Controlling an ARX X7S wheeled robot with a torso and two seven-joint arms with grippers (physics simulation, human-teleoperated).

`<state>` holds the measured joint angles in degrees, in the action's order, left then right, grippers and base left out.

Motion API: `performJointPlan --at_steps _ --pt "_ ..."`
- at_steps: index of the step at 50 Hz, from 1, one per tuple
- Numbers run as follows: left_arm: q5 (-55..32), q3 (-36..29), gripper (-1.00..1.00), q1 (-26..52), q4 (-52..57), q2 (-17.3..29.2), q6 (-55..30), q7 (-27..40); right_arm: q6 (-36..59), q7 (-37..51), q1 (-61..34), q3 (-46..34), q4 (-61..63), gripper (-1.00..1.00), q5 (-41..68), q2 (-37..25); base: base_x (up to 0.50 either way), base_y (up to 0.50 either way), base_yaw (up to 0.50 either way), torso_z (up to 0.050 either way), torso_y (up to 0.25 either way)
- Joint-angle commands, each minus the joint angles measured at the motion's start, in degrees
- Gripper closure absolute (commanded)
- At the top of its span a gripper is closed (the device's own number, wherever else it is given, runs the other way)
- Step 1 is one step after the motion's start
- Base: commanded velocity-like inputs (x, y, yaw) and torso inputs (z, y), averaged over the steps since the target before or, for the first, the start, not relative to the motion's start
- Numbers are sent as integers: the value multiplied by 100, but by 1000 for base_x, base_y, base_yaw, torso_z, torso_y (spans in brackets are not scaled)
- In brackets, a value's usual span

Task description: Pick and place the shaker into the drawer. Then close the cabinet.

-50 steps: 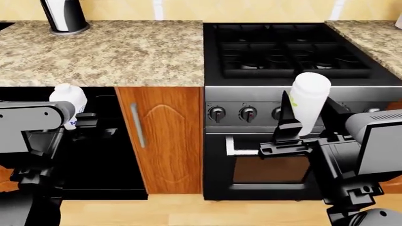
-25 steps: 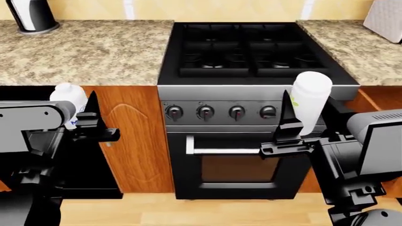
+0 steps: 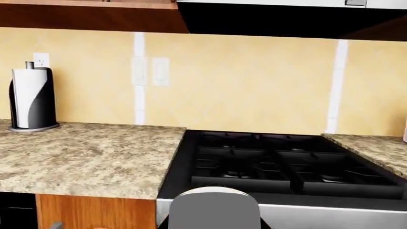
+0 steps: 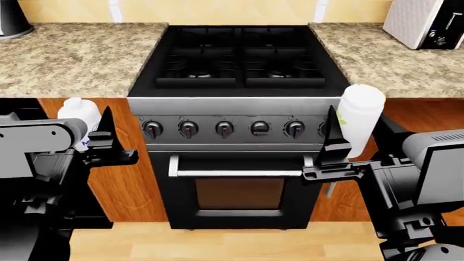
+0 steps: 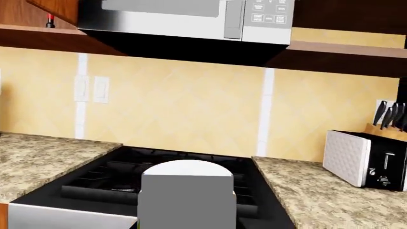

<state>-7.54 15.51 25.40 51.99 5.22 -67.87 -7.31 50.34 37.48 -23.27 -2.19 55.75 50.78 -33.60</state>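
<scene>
The shaker (image 4: 359,106) is a white cylinder with a small green mark, held tilted in front of the stove's right knobs. My right gripper (image 4: 357,122) is shut on it, one black finger on each side. The right wrist view shows it as a shaded grey block (image 5: 186,195). My left gripper (image 4: 86,122) hangs at the left with one black finger (image 4: 106,130) showing beside a white container with a blue mark (image 4: 78,111), which is also in the left wrist view (image 3: 215,207). The other left finger is hidden. I cannot make out the drawer; my right arm covers most of the reddish-brown wood (image 4: 427,114) under the right counter.
A black gas stove (image 4: 239,54) with a knob row and an oven door handle (image 4: 239,173) fills the middle. Granite counters lie on both sides, with a toaster (image 4: 424,22) at the right. A wooden cabinet front (image 4: 130,190) is left of the oven. A microwave (image 5: 184,19) hangs above.
The view has swung right: the stove slid from the right to the middle, the toaster came in, and the paper towel holder left to the far left. Both grippers kept their pose.
</scene>
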Motion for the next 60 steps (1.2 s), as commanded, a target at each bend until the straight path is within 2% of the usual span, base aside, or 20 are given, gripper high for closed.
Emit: performJointPlan --at_steps 1,12,22,29,39,60 --pt "-125 15 100 12 19 25 -24 97 -55 -5 -5 16 24 100 -104 -42 -20 -500 0 0 0" --pt "-199 35 100 25 28 50 -10 151 -65 56 -59 4 42 100 -41 -94 -19 -500 0 0 0" --pt "-356 111 100 573 414 106 -379 192 352 517 -781 359 237 100 833 -412 -10 -500 0 0 1" --pt "-461 32 100 1183 588 247 -896 265 707 984 -1645 519 199 100 1721 -758 -4 -500 0 1 0" --pt "-587 5 100 1491 650 269 -1091 340 828 1197 -2096 417 129 100 2072 -857 -1 -500 0 0 0" --pt "-872 162 100 1557 688 248 -1184 488 636 1085 -1900 273 132 100 1798 -838 -3 -500 0 0 0"
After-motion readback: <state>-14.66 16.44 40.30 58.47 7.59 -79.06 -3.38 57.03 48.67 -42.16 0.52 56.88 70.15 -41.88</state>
